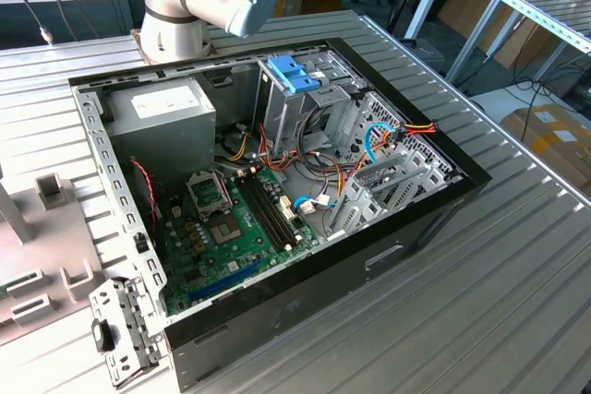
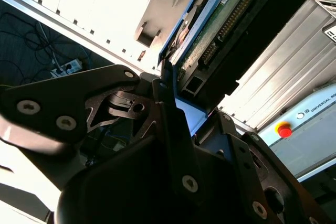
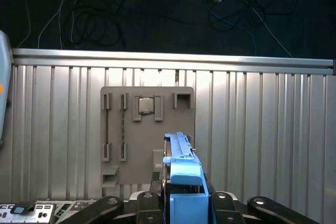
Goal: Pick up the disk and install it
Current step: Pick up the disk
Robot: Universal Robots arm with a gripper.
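1. Between the jaws of the gripper (image 2: 184, 103), in both wrist views, the disk (image 2: 226, 22) sits edge-on in its blue carrier (image 3: 184, 174). The gripper is clamped on it. The disk looks lifted clear of the table (image 3: 262, 129), over the grey fixture plate (image 3: 147, 129).
2. Slip: the hold looks to be near one end, with most of the disk's length standing out past the jaws. A jerk or a fast swing could lever it round in the grip, or drop it onto the plate.
3. Exposed board: in the second wrist view the green circuit board and its connector pins face open air. A knock against sheet metal could bend pins or scratch the board.
4. Snagging: in the exterior view the case (image 1: 323, 288) holds loose cables (image 1: 319, 159) lying across the space beside the metal cage (image 1: 379, 149). They could catch the carrier or get pinched under it.
5. Misalignment: the cage openings look narrow. A disk that arrives tilted or turned could jam part-way on its rails, and pushing on would load the grip.
6. Collision: the blue latch (image 1: 294, 73) and the power supply (image 1: 171, 108) stand near the cage. A wide approach could strike either.
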